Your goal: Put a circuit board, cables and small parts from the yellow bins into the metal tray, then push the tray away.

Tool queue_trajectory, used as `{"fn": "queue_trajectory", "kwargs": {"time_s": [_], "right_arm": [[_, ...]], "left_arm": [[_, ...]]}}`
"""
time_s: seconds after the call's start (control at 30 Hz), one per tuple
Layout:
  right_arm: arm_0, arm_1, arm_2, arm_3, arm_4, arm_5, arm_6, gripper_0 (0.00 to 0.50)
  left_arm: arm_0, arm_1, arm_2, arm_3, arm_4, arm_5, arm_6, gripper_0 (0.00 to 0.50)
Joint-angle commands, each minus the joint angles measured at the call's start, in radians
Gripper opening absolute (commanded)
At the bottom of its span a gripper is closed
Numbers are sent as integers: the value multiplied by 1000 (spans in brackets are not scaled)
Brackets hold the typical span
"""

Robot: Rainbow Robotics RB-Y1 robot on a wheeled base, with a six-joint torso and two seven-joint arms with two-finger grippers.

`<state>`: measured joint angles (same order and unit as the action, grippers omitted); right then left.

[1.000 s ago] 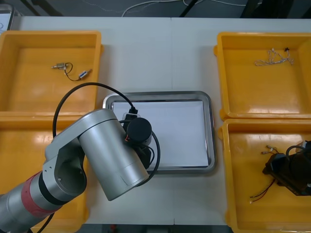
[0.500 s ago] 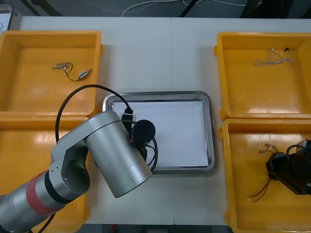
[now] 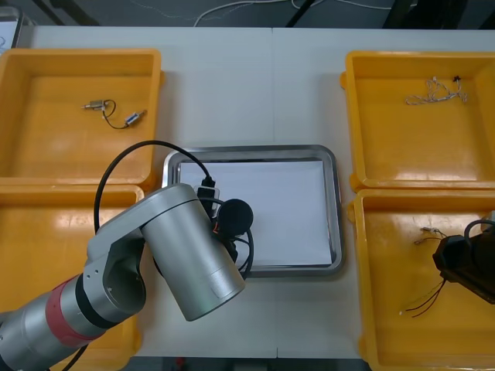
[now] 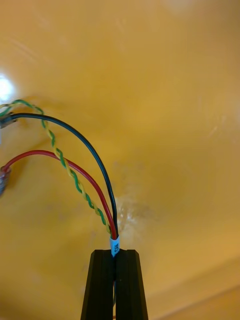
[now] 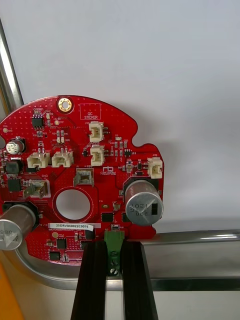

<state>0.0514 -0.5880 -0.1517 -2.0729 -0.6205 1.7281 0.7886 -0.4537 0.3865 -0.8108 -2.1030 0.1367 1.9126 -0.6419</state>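
My left gripper (image 5: 114, 246), clamped on the circuit board (image 5: 85, 165), shifts a little farther in over the metal tray (image 3: 332, 202). My right gripper (image 4: 115, 254) draws back toward its yellow bin's (image 3: 387, 328) outer side, dragging the cable bundle (image 4: 111, 200) along.

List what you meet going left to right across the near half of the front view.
Near left yellow bin → metal tray → near right yellow bin → red and black cables → right gripper, shut on them.

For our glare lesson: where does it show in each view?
Front view: bright patches in both near yellow bins; the metal tray rim shines. Right wrist view: a hot spot on the bin floor beside the right end effector's cables. Left wrist view: a rim streak near the left end effector's circuit board.
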Motion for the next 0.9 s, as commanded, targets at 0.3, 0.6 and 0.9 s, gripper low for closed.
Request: {"fn": "queue_trajectory", "kwargs": {"time_s": [0.3, 0.6, 0.9], "right_arm": [[-88, -69, -68, -227, 24, 192, 152, 0], [-99, -75, -121, -323, -22, 192, 394, 0], [-111, -90, -169, -338, -163, 192, 609, 0]], "left_arm": [[9, -40, -25, 52, -40, -83, 25, 0], [9, -40, -45, 52, -39, -96, 28, 0], [10, -48, -53, 52, -37, -99, 28, 0]]}}
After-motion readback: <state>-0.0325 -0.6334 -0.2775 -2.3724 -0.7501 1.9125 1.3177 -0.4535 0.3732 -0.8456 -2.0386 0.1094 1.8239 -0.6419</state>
